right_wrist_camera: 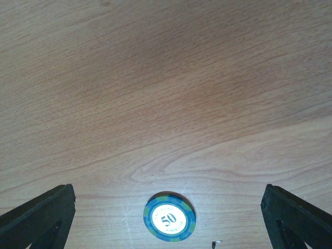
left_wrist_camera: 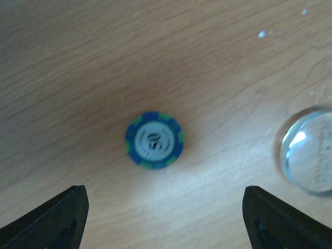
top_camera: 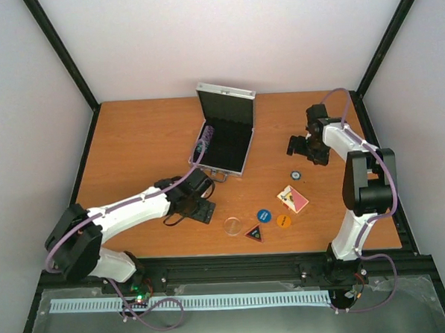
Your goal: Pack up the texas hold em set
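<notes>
The case (top_camera: 226, 145) lies open on the bench (top_camera: 132, 141) near the middle of the far edge. Its lid (top_camera: 227, 99) stands upright and the black lining is exposed. A stack of chips (top_camera: 204, 142) lies along the left side of the case base.

The other parts lie flat on the bench, right of the middle:
- The card deck (top_camera: 293, 198), red side showing, lies between the case and the near right corner.
- The blue button (top_camera: 264, 216) and the orange button (top_camera: 283, 221) lie just beside each other, nearer the near edge than the deck.
- The triangular button (top_camera: 255, 233) and the clear disc (top_camera: 232, 226) lie closest to the near edge.

The left pincer (top_camera: 199, 210) is positioned between the case and the clear disc. In the wrist view its fingers (left_wrist_camera: 46, 220) stand apart and hold nothing. A blue chip (left_wrist_camera: 154, 140) lies flat ahead of the gap and touches neither finger. The clear disc (left_wrist_camera: 308, 150) shows at the right of that view.

The right pincer (top_camera: 303, 147) is positioned toward the right edge. Its fingers (right_wrist_camera: 36, 220) are spread wide and hold nothing. The 50 chip (top_camera: 295, 174) lies flat between them, untouched.
</notes>
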